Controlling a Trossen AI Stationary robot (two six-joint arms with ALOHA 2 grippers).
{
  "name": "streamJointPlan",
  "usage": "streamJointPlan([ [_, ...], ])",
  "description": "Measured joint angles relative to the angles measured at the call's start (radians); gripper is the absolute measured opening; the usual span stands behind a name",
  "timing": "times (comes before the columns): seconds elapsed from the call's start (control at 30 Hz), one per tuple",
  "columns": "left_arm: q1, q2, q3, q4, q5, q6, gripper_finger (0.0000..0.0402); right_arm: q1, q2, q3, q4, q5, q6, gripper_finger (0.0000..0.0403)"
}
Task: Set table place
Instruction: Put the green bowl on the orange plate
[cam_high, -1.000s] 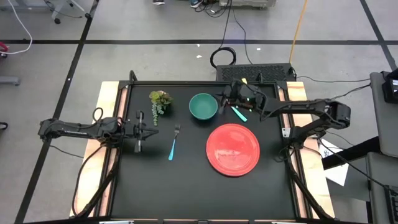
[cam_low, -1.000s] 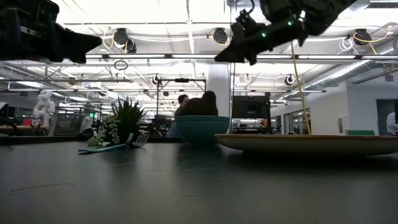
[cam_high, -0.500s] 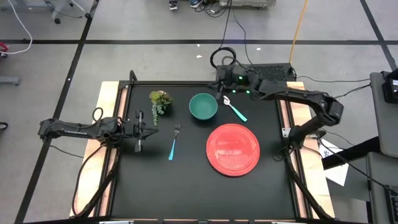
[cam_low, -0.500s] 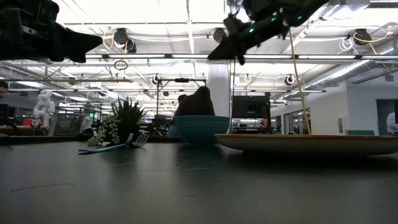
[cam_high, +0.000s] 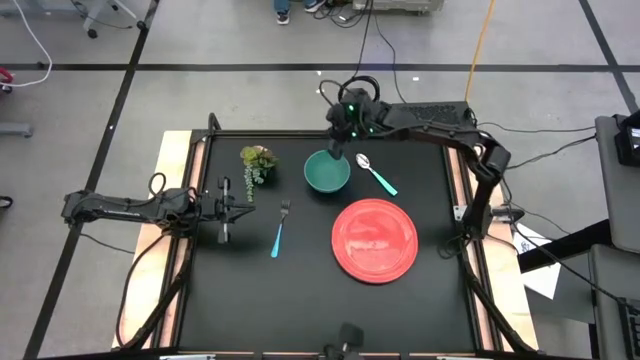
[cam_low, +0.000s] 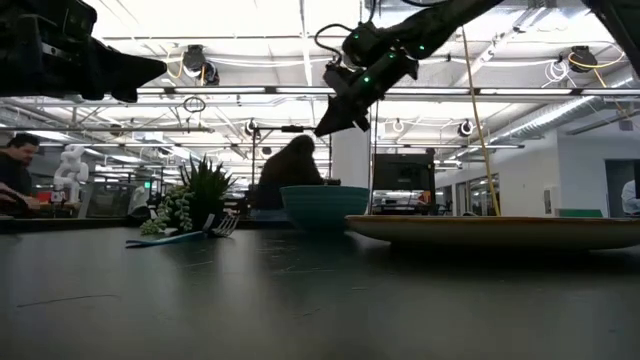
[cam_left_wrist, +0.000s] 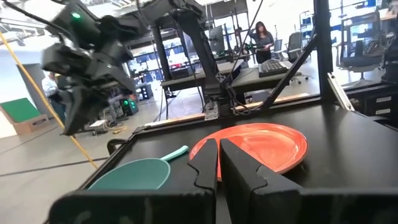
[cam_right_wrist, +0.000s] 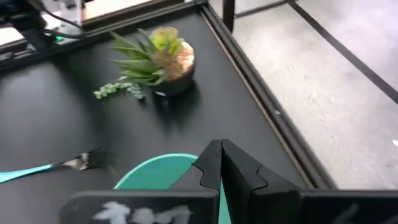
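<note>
The teal bowl (cam_high: 326, 171) sits near the far edge of the table (cam_high: 300, 300), between the plant sprig (cam_high: 258, 160) and the spoon (cam_high: 376, 174). It looks stiff, light and smooth-walled, probably plastic or glazed ware, though the views are too coarse to say which; I judge its thin rim the only sound place to pinch, one finger inside and one outside, since the rounded wall would slip from a side squeeze. It is round, plain teal and empty. The spoon lies flat just beside it, metal bowl toward the far edge, teal handle angled toward the red plate (cam_high: 374, 239), which rests nearer the middle. The fork (cam_high: 279, 229) with its blue handle lies apart on the other side. Cutlery this flat is best taken across the handle.

The right gripper (cam_high: 337, 142) hangs above the bowl's far rim, fingers pressed together and holding nothing. The left gripper (cam_high: 245, 205) waits low at the table's left side, its jaws nearly together, also empty
</note>
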Motion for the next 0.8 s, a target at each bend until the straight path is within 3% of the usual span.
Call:
streamJointPlan([
  [0.2, 0.000, 0.000, 0.000, -0.005, 0.000, -0.015, 0.0024, -0.014, 0.041, 0.128, -0.199, 0.000, -0.043, 0.0000],
  [0.53, 0.000, 0.000, 0.000, -0.029, 0.000, -0.059, 0.0024, -0.006, 0.041, 0.130, -0.436, 0.001, -0.254, 0.0000],
  [0.8, 0.000, 0.000, 0.000, -0.029, 0.000, -0.059, 0.0024, 0.066, 0.041, 0.130, -0.512, 0.000, -0.402, 0.0000],
])
